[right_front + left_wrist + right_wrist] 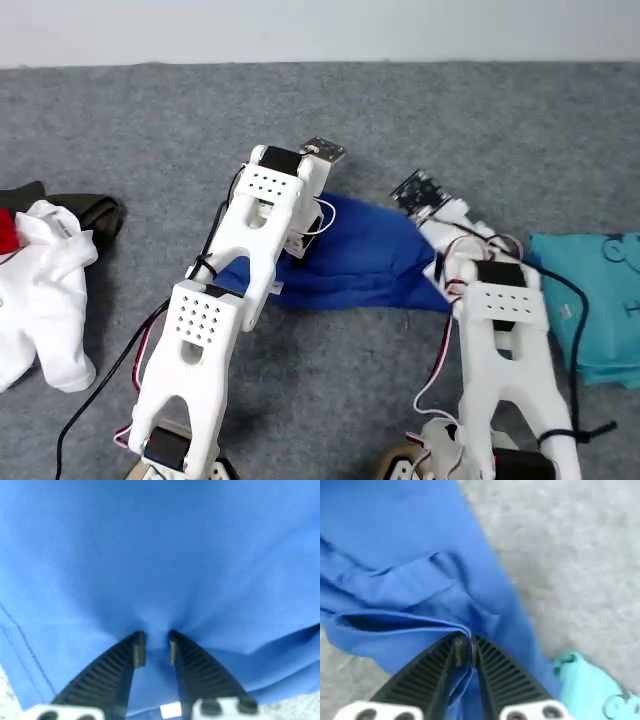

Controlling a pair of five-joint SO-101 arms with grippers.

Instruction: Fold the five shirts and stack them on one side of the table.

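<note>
A blue shirt lies partly folded in the middle of the grey table, between both arms. My left gripper rests slightly open on the blue shirt near the cloth's left side, at the left arm's tip in the high view. My right gripper is shut on the blue shirt at its right corner, by the right arm's tip. A folded teal shirt lies at the right edge; its corner shows beside the right gripper. A white shirt lies crumpled at the far left.
A dark garment and a bit of red cloth lie under the white shirt at the left edge. The grey carpet-like table top stretches bare behind the arms. Cables hang along both arms.
</note>
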